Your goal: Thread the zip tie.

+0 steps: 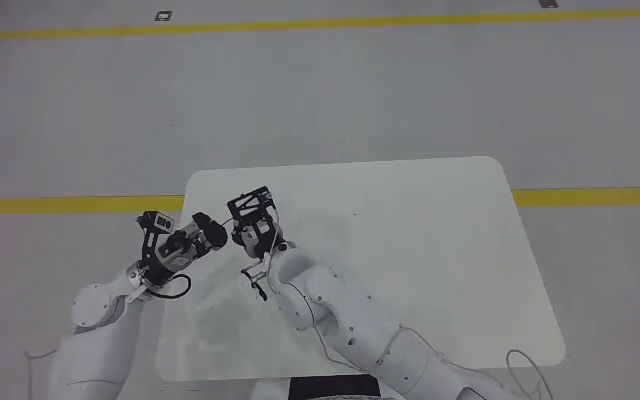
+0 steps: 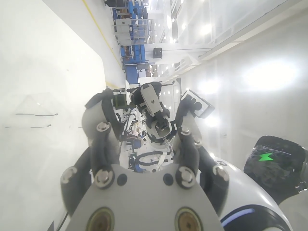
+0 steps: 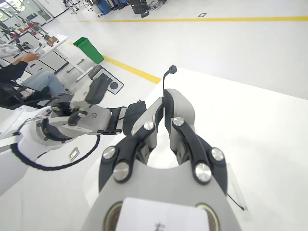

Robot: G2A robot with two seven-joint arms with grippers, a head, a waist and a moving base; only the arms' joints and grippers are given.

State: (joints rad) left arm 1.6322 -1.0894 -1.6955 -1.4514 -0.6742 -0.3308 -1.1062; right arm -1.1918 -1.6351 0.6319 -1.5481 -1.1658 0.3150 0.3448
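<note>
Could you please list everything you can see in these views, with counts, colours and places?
table: one, white, under both arms.
zip tie: one, black, pinched upright in the right gripper, head above the fingertips.
spare zip ties: two, black, lying flat on the table, apart from each other.
floor lines: two, yellow, across the floor.
bin: one, green, on the floor by a yellow line.
left gripper: one, open, beside the right gripper.
right gripper: one, shut on the zip tie.
</note>
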